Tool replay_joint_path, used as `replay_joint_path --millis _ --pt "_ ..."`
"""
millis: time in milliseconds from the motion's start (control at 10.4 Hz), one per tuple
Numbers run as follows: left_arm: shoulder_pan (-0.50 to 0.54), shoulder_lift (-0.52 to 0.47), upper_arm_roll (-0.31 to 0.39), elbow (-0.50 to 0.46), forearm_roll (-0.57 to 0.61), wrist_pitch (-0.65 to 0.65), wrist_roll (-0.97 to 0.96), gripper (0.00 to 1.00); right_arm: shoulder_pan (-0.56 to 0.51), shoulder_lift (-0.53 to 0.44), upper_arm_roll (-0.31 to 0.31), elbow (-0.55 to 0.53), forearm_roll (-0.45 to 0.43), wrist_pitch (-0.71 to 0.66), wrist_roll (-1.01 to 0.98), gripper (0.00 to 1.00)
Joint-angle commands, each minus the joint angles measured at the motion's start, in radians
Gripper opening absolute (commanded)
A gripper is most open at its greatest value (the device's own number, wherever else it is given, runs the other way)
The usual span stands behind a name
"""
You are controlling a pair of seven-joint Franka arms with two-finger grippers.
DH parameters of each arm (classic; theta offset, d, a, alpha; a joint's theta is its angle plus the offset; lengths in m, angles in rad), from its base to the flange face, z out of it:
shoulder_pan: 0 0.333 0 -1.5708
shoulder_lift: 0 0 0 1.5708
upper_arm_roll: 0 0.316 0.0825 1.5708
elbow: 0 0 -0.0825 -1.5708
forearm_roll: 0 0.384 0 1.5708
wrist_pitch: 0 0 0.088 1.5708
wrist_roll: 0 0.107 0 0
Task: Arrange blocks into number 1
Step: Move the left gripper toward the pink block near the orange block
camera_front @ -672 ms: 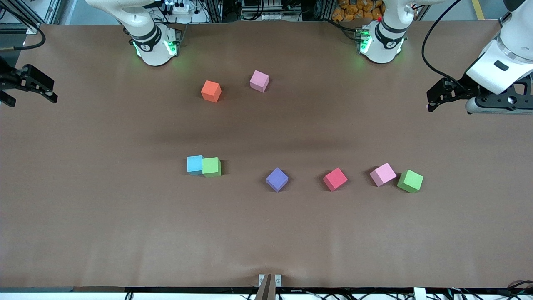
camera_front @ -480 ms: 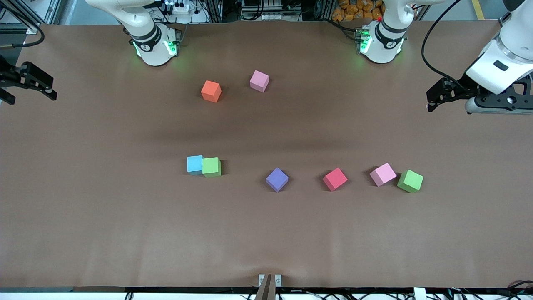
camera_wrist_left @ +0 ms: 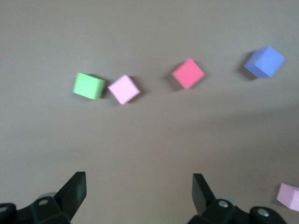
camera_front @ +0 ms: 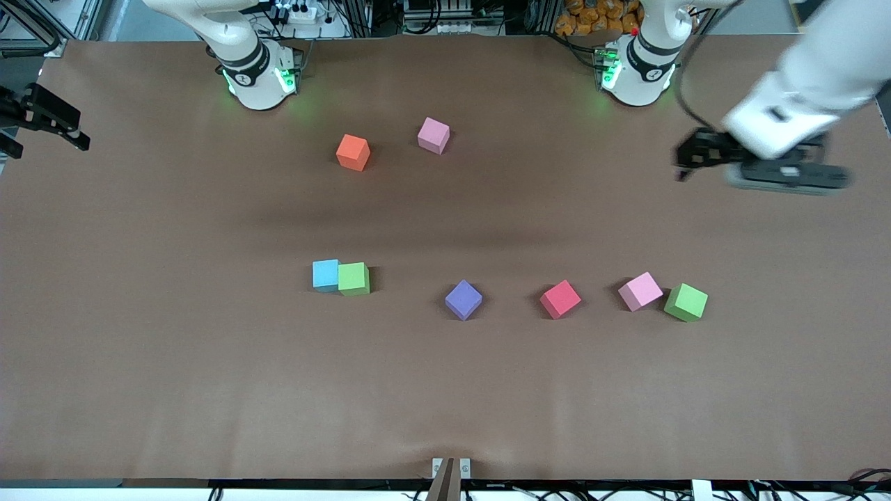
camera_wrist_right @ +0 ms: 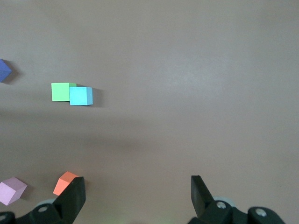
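A light blue block (camera_front: 325,274) touches a green block (camera_front: 353,279) mid-table. A red block (camera_front: 560,299), a pink block (camera_front: 640,291) and a second green block (camera_front: 686,302) lie in a row toward the left arm's end. Another pink block (camera_front: 434,135) sits near the bases. My left gripper (camera_front: 686,161) hangs open over bare table at the left arm's end; its wrist view shows the green block (camera_wrist_left: 88,86), pink block (camera_wrist_left: 124,89) and red block (camera_wrist_left: 188,73). My right gripper (camera_front: 52,125) hangs open at the right arm's table edge, empty.
An orange cube (camera_front: 353,152) sits beside the pink block near the bases. A purple cube (camera_front: 463,300) lies between the blue-green pair and the red block. The brown table (camera_front: 445,390) spreads wide toward the front camera.
My left gripper has swung in toward the table's middle. My right gripper has drifted slightly up and outward at the table edge. No block has moved.
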Motion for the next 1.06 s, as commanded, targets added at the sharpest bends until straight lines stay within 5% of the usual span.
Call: replay_joint_path --millis 0,192,576,959 --pt "-0.068 0.059 -0.13 -0.008 -0.023 0.015 -0.177 1.0 -0.002 0.004 0.016 -0.035 0.051 0.009 -0.004 1.0" --pt "-0.151 0.055 -0.177 -0.144 -0.118 0.152 -0.231 1.0 0.022 0.011 0.016 -0.123 0.08 0.078 -0.002 1.0" --pt "-0.243 0.122 -0.412 -0.36 -0.118 0.525 -0.513 1.0 0.069 0.034 0.016 -0.228 0.096 0.125 0.036 1.0" --pt "-0.401 0.285 -0.434 -0.442 0.018 0.753 -0.653 1.0 0.052 0.019 0.012 -0.38 0.094 0.175 0.041 1.0"
